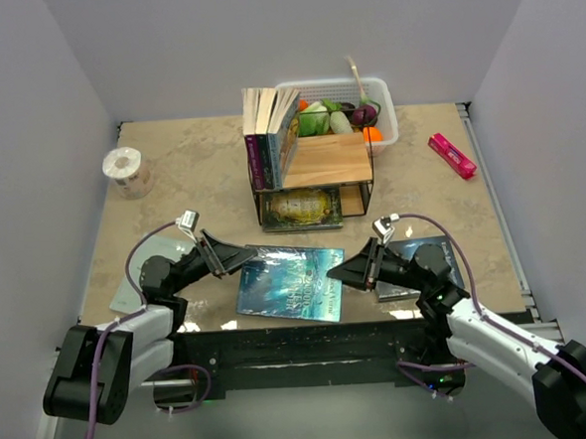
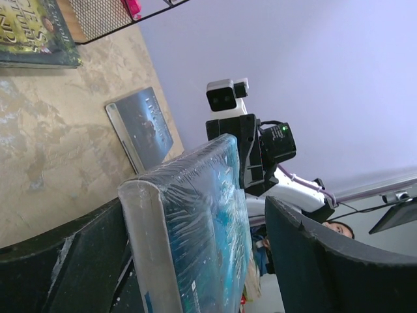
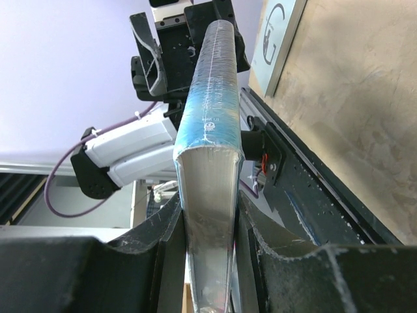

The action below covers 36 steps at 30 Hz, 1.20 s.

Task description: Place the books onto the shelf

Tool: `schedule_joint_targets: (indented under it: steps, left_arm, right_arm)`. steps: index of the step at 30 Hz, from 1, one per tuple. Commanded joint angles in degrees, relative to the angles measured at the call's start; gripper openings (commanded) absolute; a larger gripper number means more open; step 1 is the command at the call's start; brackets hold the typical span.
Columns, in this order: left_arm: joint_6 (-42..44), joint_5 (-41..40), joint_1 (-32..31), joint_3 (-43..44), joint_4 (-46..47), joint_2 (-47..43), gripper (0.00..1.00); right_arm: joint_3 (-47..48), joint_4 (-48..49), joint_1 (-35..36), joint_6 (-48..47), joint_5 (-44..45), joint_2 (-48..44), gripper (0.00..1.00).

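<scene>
Two robot arms are handling a shrink-wrapped teal-blue book (image 1: pixel 292 284) between them near the front edge of the marble-patterned table (image 1: pixel 201 175), just in front of the shelf (image 1: pixel 329 163). The right gripper (image 1: pixel 338 274) is clamping the book's page edge, both fingers pressing against its covers. The left gripper (image 1: pixel 244 259) is straddling the opposite end with its jaws spread wide, a clear gap showing between the cover and one finger (image 2: pixel 313 261). Three books (image 1: pixel 266 132) are standing upright on the shelf's top board, a green-gold book (image 1: pixel 300 207) is lying flat on the lower board, and a dark blue-grey book (image 2: pixel 143 127) is lying on the table beneath the right arm.
</scene>
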Motion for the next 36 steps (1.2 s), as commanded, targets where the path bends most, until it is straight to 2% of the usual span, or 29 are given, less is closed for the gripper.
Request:
schedule_joint_targets:
  steps: [1, 5, 6, 8, 9, 10, 11, 14, 17, 18, 19, 20, 22, 24, 29, 36]
  left_arm:
    - [-1.12, 3.99, -0.68, -9.12, 9.92, 0.56, 0.85]
    - [1.16, 3.46, -1.56, -8.42, 5.70, 0.56, 0.83]
    - [1.25, 3.38, -1.73, -8.41, 5.69, 0.65, 0.76]
    - [1.17, 3.46, -2.35, -8.33, 6.21, 0.56, 0.63]
    - [0.91, 3.46, -2.53, -8.41, 6.65, 0.65, 0.46]
    - [0.73, 3.46, -2.79, -8.33, 7.26, 0.56, 0.38]
    - [0.29, 3.46, -2.96, -8.15, 8.32, 0.73, 0.24]
    - [-0.32, 4.08, -3.49, -7.01, 9.46, 0.91, 0.00]
    - [-1.38, 3.12, -3.49, -6.04, 9.73, 0.47, 0.00]
    - [-1.47, 2.33, -3.49, -5.87, 9.21, -0.57, 0.00]
    - [-1.47, 1.36, -3.49, -5.69, 8.07, -1.37, 0.00]
    - [-1.12, -1.26, -3.49, -5.34, 4.84, -2.07, 0.00]
    - [-0.42, -4.52, -3.49, -4.99, 0.88, -4.79, 0.00]
    - [0.02, -9.27, -3.49, -4.63, -3.71, -6.90, 0.00]
    - [-4.19, -15.95, -3.49, -3.85, -2.58, -6.65, 0.00]
    - [-7.53, -17.98, -3.49, -1.30, 0.68, -3.75, 0.00]
  right_arm:
    - [4.99, 8.89, -0.04, 2.09, -2.34, 2.00, 0.00]
    - [6.57, 11.09, -0.04, 2.00, -3.04, 4.90, 0.00]
    - [7.18, 11.00, -0.04, 1.65, -3.13, 5.86, 0.00]
    - [7.62, 11.18, -0.13, 1.38, -3.39, 6.57, 0.00]
    - [7.80, 11.35, -0.13, 1.12, -3.48, 7.45, 0.00]
    - [7.89, 11.62, -0.04, 1.12, -3.57, 7.80, 0.00]
    - [8.06, 11.70, -0.04, 0.86, -3.66, 8.16, 0.00]
    - [8.07, 11.79, -0.13, 0.42, -3.66, 8.95, 0.00]
    - [10.08, 5.49, -0.13, -3.96, -3.57, 8.16, 0.00]
    - [13.13, -4.19, -0.04, -9.89, -3.31, 7.55, 0.00]
    - [14.90, -9.60, -0.13, -13.26, -1.65, 7.02, 0.11]
    - [16.57, -14.44, -0.13, -15.90, -0.77, 5.80, 0.47]
    - [18.52, -21.06, -0.04, -18.83, 0.38, 4.65, 0.66]
    - [18.18, -23.61, -0.13, -19.44, 1.79, 3.15, 0.79]
    - [13.97, -23.71, -0.13, -18.30, 2.84, 0.69, 0.82]
    - [7.37, -19.59, -0.04, -14.97, 2.06, -2.83, 0.82]
